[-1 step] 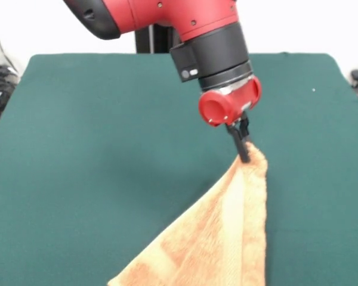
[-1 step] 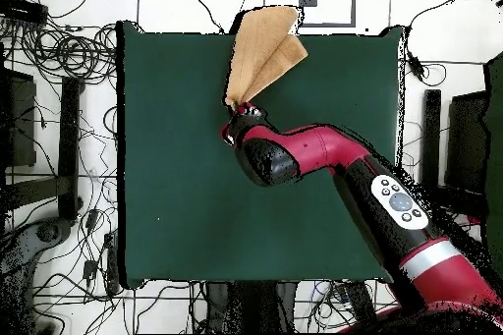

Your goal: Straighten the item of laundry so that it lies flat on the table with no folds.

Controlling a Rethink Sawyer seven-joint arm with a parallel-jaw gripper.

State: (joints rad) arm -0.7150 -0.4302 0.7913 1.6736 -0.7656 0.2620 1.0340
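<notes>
No brand, label or lettering can be read on anything here. The arm [image 1: 167, 21] is glossy red plastic with a black cylindrical wrist collar and a short red barrel below it; in the overhead view its upper link carries a pale oval panel of round buttons, too small to read.

The gripper [image 1: 243, 150] is a pair of thin black fingers pressed together on the top corner of the towel [image 1: 218, 238]. They hold that corner lifted above the table [image 1: 89, 149], right of centre in the front view.

The towel is tan-orange terry with a fluffy looped pile. From the pinched corner it hangs as a long triangle, widening toward 7 o'clock and running off the bottom edge of the front view. A long crease runs down it near the right side. A smoother, paler strip runs down beside that crease.

From overhead the towel [image 2: 263, 51] fans from the gripper [image 2: 239, 108] toward 1 o'clock, and its far end overhangs the table's top edge [image 2: 177, 28].

The table is a wide rectangle with rounded corners under plain, matte dark green cloth.
</notes>
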